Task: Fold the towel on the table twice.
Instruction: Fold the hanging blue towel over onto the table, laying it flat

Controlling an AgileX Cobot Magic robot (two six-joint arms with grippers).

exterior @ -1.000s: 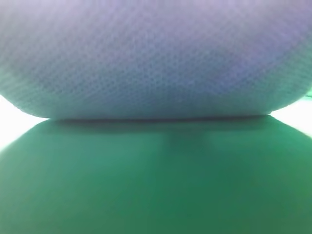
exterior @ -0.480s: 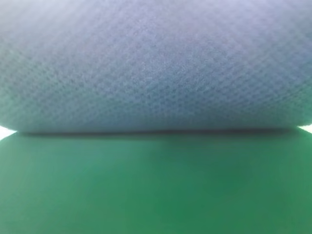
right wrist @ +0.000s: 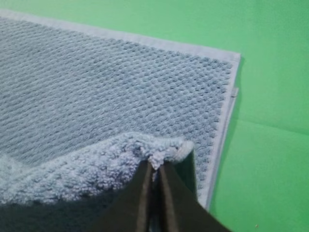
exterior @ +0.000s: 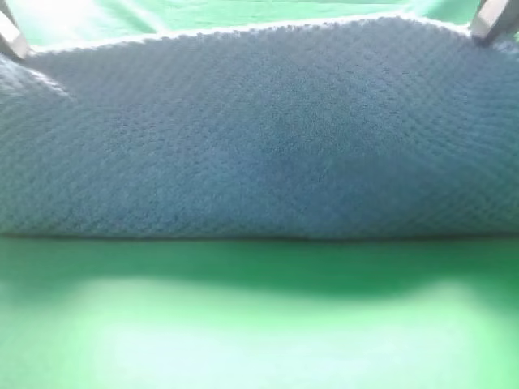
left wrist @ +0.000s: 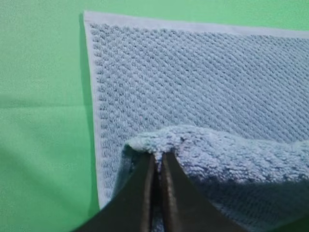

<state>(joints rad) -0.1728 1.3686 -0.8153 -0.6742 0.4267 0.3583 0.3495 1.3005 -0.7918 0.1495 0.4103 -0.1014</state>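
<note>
Both the left pincer [left wrist: 155, 162] and right pincer [right wrist: 153, 169] clamp bumpy waffle-weave towel [exterior: 259, 138] corners above smooth green table [exterior: 259, 324].

Cut off at both side edges: towel [exterior: 259, 146]. Blurred: bench [exterior: 259, 324]. Barely seen at top corners: both tools.

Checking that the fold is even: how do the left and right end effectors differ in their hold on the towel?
The left end effector pinches the towel at its left corner, the right end effector at its right. The left's corner hangs well short of the far hem; the right's is similar. Both are shut on a raised corner over the flat layer, above the table.
</note>
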